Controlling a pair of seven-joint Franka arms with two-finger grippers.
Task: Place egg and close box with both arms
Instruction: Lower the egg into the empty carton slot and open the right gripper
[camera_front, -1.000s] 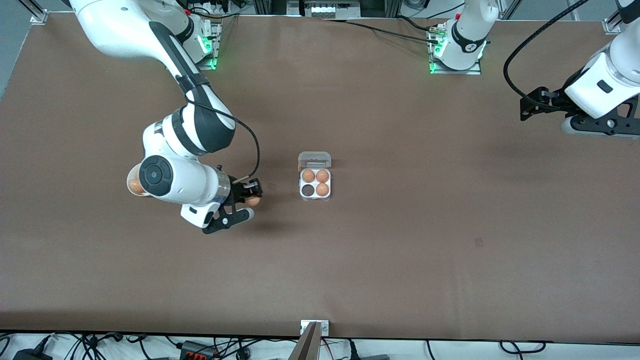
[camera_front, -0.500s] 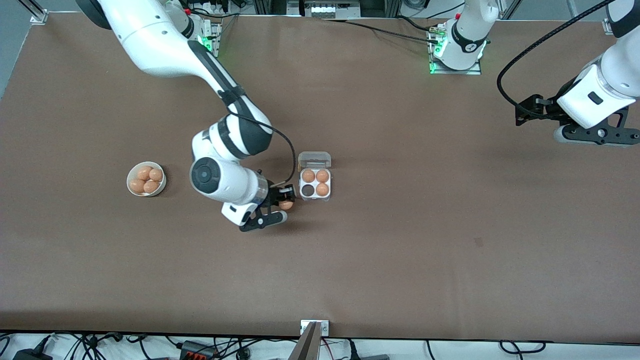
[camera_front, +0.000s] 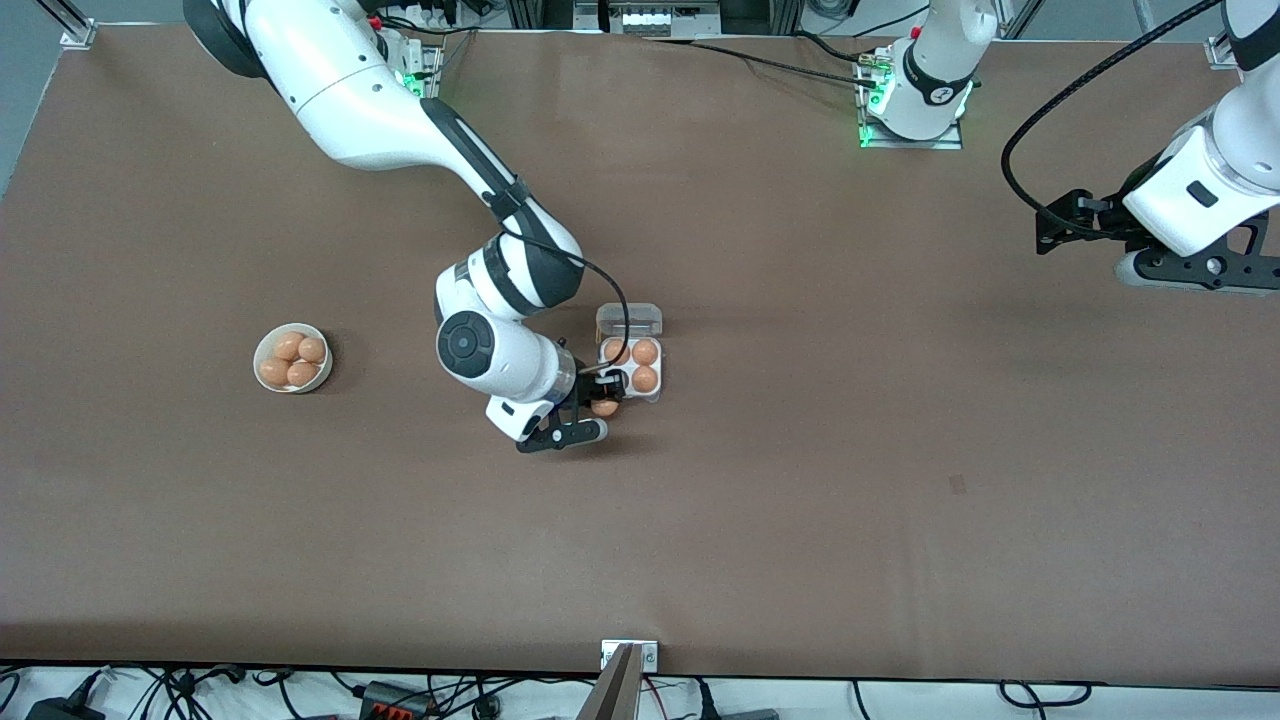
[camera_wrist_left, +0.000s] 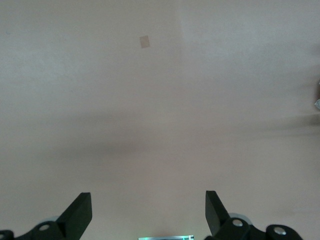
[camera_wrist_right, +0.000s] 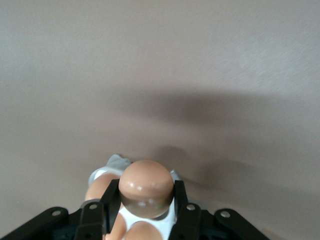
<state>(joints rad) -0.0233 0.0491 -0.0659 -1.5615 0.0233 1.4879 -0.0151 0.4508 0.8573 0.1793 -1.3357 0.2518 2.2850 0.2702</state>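
Right claw (camera_front: 604, 404) newly over box (camera_front: 655, 385)

Left tool (camera_wrist_left: 148, 212) fingers spread over bare brown table (camera_wrist_left: 160, 100), small tape mark (camera_wrist_left: 145, 41)

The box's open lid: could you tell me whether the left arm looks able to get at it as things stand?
Probably yes. The left gripper waits open over bare table at the left arm's end, and nothing lies between it and the box. The right gripper, holding the egg, crowds only the box's edge nearer the camera, not the lid.

Brown table (camera_front: 800, 480): box (camera_front: 650, 392), bowl (camera_front: 322, 376) of eggs.
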